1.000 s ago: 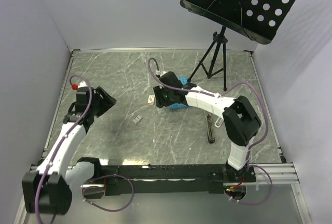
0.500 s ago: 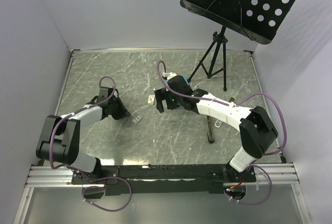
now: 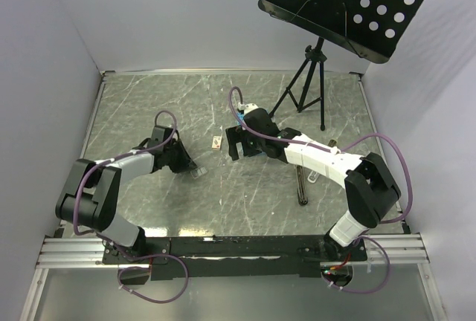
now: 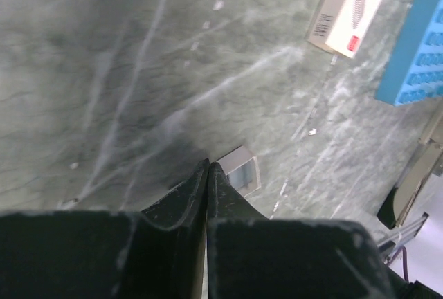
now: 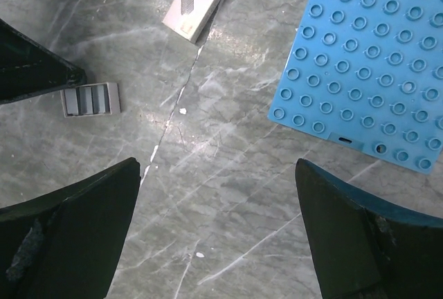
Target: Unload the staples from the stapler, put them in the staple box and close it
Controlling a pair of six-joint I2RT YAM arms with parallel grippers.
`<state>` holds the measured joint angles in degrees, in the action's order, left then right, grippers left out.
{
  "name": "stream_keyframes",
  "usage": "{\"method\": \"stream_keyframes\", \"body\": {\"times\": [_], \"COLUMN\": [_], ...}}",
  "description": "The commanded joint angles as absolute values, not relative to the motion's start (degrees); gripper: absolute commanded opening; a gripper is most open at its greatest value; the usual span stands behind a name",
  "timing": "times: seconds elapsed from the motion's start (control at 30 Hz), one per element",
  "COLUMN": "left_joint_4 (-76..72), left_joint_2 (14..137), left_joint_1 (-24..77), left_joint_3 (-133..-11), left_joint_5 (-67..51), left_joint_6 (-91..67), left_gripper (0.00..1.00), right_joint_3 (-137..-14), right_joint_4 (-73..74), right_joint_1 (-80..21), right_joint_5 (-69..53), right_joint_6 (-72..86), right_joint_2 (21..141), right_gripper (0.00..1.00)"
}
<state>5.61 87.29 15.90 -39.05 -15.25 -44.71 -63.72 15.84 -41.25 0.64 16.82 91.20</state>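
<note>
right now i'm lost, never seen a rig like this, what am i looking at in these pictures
A robot's left arm and right arm are bolted to a grey table. The wide picture looks down from above; the other two come from a camera on each wrist. The left claw is shut on nothing, its tip beside the small grey staples. The right claw is open and empty, over bare table near a blue studded plate and a small tan box. The black stapler lies apart, by the right arm.
</note>
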Motion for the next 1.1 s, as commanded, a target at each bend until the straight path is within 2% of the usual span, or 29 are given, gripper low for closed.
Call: {"method": "stream_keyframes", "body": {"times": [0.0, 0.57, 0.67, 0.77, 0.8, 0.87, 0.9, 0.97, 1.0, 1.07], "left_joint_4": [1.67, 7.55, 10.10, 14.75, 15.90, 19.85, 20.99, 24.16, 24.87, 26.10], "left_joint_2": [88.42, 79.20, 73.75, 68.30, 65.77, 61.99, 60.57, 57.93, 55.22, 51.62], "left_joint_1": [16.78, 19.95, 19.86, 19.86, 19.86, 19.86, 19.86, 19.86, 19.86, 19.86], "left_joint_3": [-39.38, -39.28, -40.86, -43.67, -44.46, -46.39, -46.84, -47.20, -47.02, -46.24], "left_joint_5": [-18.45, -13.29, -8.03, -2.92, -0.20, 5.94, 8.15, 12.11, 15.35, 17.74], "left_joint_6": [-45.35, -49.66, -49.66, -48.78, -48.34, -47.73, -47.29, -47.20, -46.85, -46.41], "left_gripper": [0.06, 0.09, 0.16, 0.39, 0.51, 0.63, 0.74, 0.84, 0.94, 0.99], "right_joint_3": [-65.13, -68.29, -71.18, -73.73, -75.05, -77.68, -78.74, -82.15, -83.48, -86.99], "right_joint_4": [14.76, 16.08, 18.53, 19.16, 19.60, 19.77, 20.21, 20.91, 21.96, 22.94], "right_joint_1": [-40.87, -40.96, -40.96, -40.96, -40.96, -41.04, -40.96, -41.22, -41.48, -41.83], "right_joint_5": [1.23, 2.11, 3.69, 5.79, 6.24, 7.29, 7.56, 8.52, 9.05, 10.89], "right_joint_6": [17.31, 21.35, 23.46, 26.45, 27.76, 29.00, 29.26, 29.62, 29.71, 29.36], "right_joint_2": [89.82, 92.02, 94.04, 96.23, 97.72, 100.35, 101.33, 103.44, 105.80, 108.96], "right_gripper": [1.00, 1.00, 0.99, 0.98, 0.98, 0.97, 0.97, 0.96, 0.96, 0.96]}}
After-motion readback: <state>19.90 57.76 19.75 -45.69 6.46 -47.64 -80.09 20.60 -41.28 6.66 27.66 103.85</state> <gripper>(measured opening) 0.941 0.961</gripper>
